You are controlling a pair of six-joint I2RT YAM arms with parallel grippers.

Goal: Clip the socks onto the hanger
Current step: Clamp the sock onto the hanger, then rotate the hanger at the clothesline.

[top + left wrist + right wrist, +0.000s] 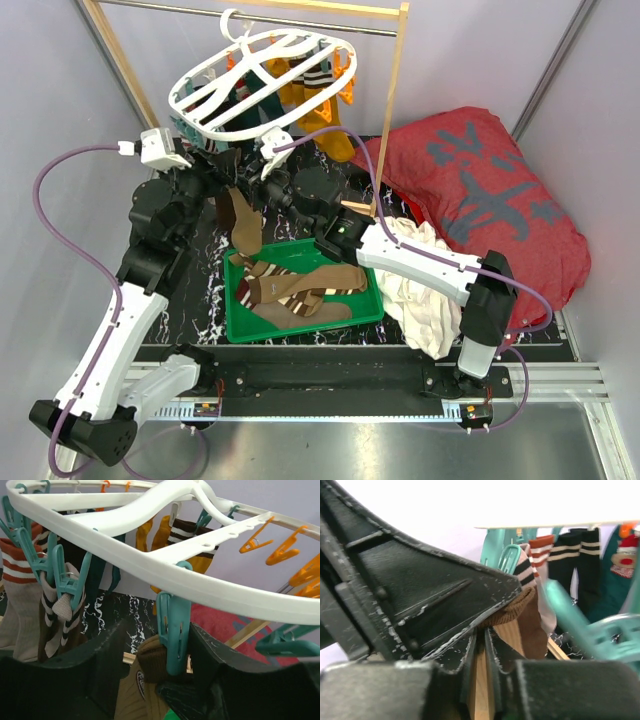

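Pretty cramped: both arms crowd under the near rim of the white plastic oval hanger (225, 597). The left gripper (157, 645) has its jaws apart either side of a teal plastic clip (172, 630), with the long brown ribbed sock (150, 662) just below. The right gripper (480, 645) is pinched on that sock's cuff, though the left gripper's finger blocks much of the wrist view. More striped socks (300, 290) lie in the green plastic tray (232, 320)

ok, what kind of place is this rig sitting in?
Probably a lab test cell staged as a laundry station: plain panel walls closing in the table, aluminium rails under the arm bases, a wooden rack carrying the hanger, and a green tray of socks.
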